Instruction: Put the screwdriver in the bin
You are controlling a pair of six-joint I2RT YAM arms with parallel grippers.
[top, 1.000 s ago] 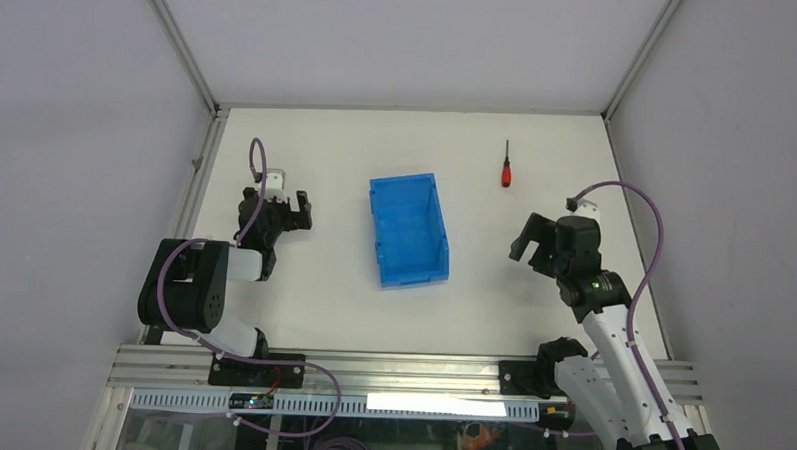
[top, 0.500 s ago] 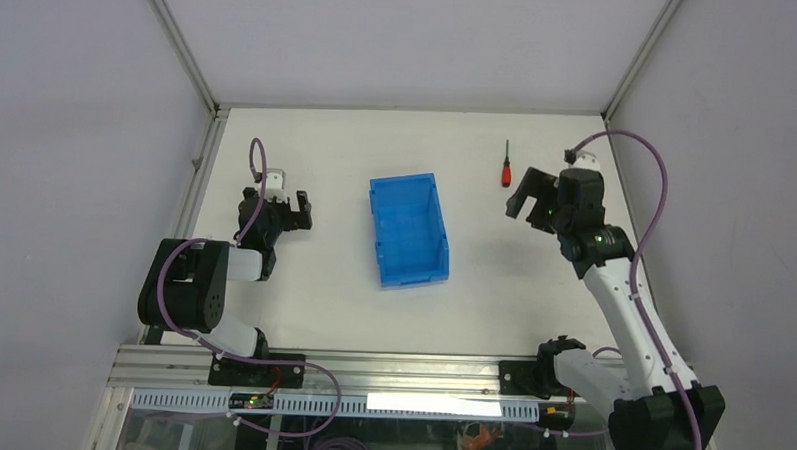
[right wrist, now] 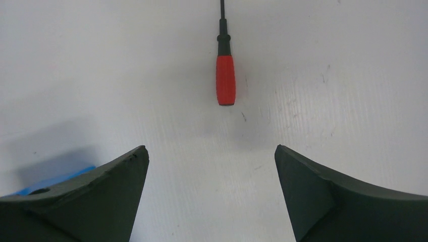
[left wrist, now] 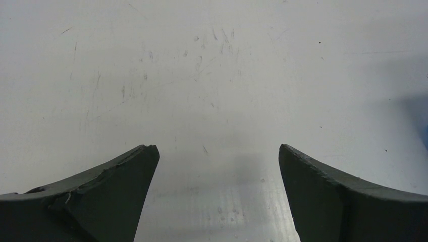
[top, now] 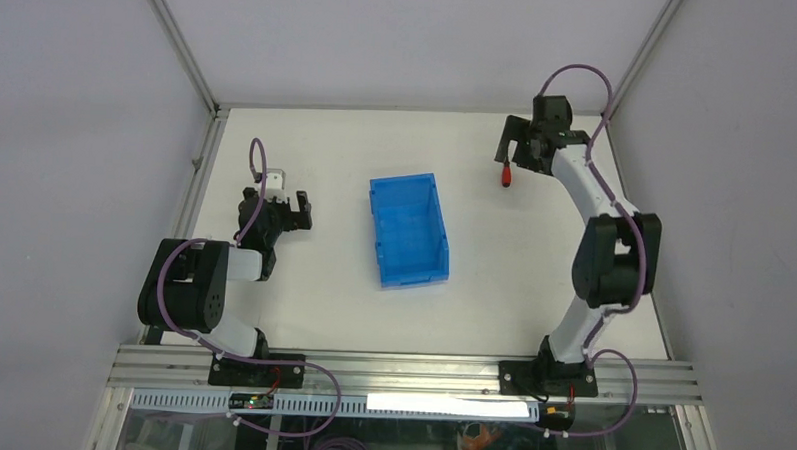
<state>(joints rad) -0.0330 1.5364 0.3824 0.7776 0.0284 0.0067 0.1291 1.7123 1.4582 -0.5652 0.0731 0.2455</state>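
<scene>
My right hand (right wrist: 209,151) is spread wide just by the screwdriver (right wrist: 225,79) — it lies flat on the worktop (right wrist: 328,75), well apart from the bin (top: 408,230) — looks small, light & stiff, so I'd pinch the fat red handle, not the thin shaft.

No legible text or labels

Small red-handled screwdriver (right wrist: 225,79), lying flat; bright blue bin (top: 409,230), upright, well apart
</scene>
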